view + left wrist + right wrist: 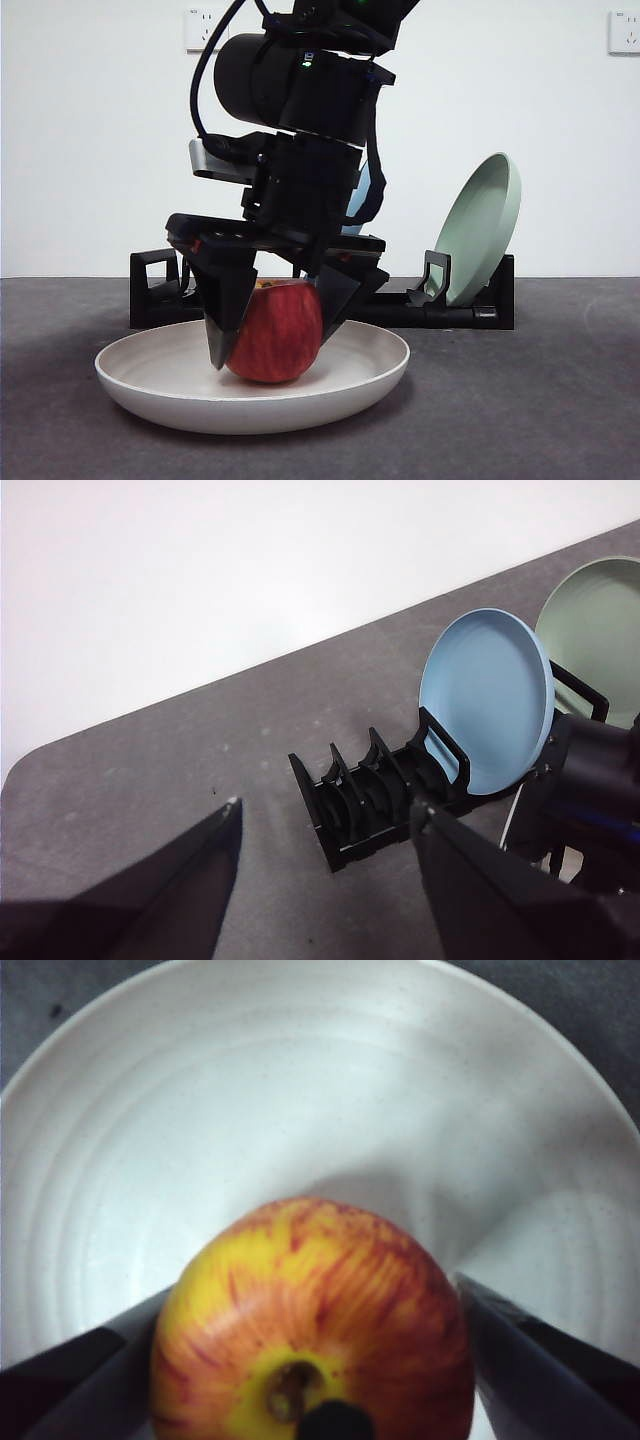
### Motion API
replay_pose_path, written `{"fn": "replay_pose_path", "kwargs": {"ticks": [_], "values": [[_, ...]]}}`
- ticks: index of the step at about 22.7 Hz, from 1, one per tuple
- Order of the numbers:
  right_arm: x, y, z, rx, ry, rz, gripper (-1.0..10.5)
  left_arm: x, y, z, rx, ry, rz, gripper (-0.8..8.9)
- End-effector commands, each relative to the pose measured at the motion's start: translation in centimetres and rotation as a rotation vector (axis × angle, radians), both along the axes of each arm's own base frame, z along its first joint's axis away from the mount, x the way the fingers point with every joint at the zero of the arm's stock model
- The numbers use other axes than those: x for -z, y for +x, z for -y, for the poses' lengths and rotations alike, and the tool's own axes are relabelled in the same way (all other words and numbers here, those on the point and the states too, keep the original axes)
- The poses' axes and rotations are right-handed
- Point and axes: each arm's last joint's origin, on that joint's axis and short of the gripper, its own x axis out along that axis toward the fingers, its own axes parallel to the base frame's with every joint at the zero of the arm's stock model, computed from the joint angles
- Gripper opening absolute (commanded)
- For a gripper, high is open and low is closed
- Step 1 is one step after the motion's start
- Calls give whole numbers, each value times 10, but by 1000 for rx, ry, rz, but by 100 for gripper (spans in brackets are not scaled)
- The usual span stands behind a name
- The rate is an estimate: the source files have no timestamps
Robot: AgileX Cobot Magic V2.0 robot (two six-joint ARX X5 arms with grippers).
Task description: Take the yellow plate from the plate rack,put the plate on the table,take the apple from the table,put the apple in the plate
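Black right gripper [270, 335] fingers [228, 300] clasp the apple [277, 332] inside the yellow plate [370, 375].

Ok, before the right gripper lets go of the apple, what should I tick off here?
1. yellow plate flat on the table: ok.
2. apple inside the plate's rim, near its middle: ok.
3. Apple resting on the plate floor, not hanging: looks so in the front view; cannot tell for sure.
4. right gripper jaws on either side of the apple: ok.
5. left gripper away from the plate, clear of the plate rack: ok.
6. light blue plate and pale green plate standing in the rack: ok.
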Motion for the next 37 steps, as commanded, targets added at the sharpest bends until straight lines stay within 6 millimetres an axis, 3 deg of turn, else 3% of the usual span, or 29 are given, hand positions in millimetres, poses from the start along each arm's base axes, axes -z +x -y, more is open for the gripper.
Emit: {"fn": "replay_pose_path", "kwargs": {"ticks": [1,9,17,21,23,24,25,26,32,37], "values": [[-6,-1,-1,-8,12,12,419,2,2,2,-4,9,-6,283],[-41,-4,6,-7,79,73,417,6,8,10,-4,36,-27,283],[-102,-13,31,-9,185,199,408,7,14,18,-1,33,-26,283],[-135,-20,56,-13,217,268,399,7,18,23,19,21,-26,280],[-151,-24,73,1,228,296,282,8,20,27,58,19,-40,264],[-158,-26,80,7,230,309,191,9,21,29,78,21,-49,216],[-169,-30,93,14,233,331,25,10,22,32,110,28,-61,88],[-177,-33,104,23,233,350,-14,11,25,36,138,45,-65,-23],[-209,-41,162,174,256,432,-10,22,50,44,124,130,-95,-9],[-221,-50,190,256,284,496,-11,24,76,13,129,30,-174,-9]]}}
